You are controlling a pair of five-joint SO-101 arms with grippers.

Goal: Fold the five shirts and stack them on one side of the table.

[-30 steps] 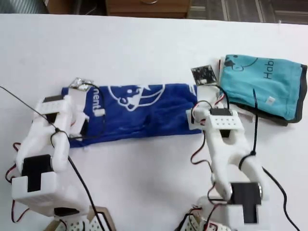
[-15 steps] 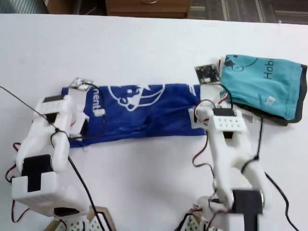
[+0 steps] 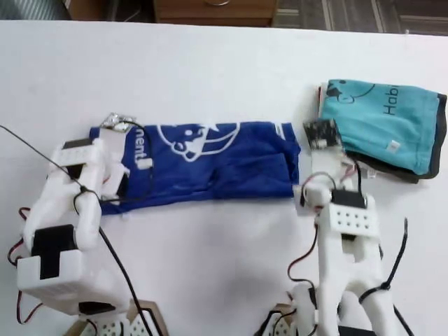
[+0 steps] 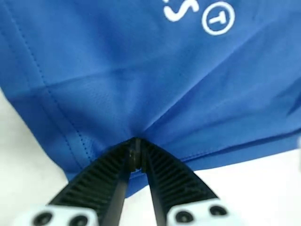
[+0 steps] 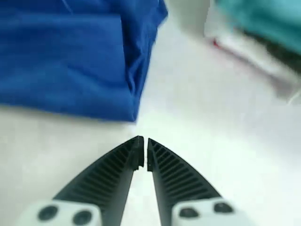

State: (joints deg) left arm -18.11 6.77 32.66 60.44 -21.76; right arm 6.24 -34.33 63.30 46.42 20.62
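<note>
The blue shirt (image 3: 203,162) lies folded into a long band in the middle of the white surface (image 3: 210,70). The left gripper (image 4: 135,143) is clamped on it: its two black fingers meet on the cloth just inside the hem, at the shirt's left end on the side nearer the arms, and creases fan out from the pinch. The right gripper (image 5: 143,141) is off the shirt, over bare surface just beside the shirt's right-hand near corner. Its fingers are together with nothing between them.

To the right of the blue shirt, close to it but apart, a stack of folded shirts (image 3: 381,119) sits on the surface, with a teal one on top and dark and white layers showing beneath it. The right arm's wrist camera board (image 3: 322,133) sits between the blue shirt's right end and this stack.

The surface is plain white and crossed by the arms' black and red cables. Beyond its far edge stand a wooden cabinet (image 3: 210,10) and a grey floor.

The blue shirt's long axis runs from left to right across the surface, in line with the two arm bases. Its white print (image 3: 192,138) faces up on the left half. The right end is a doubled fold with a soft vertical edge.
</note>
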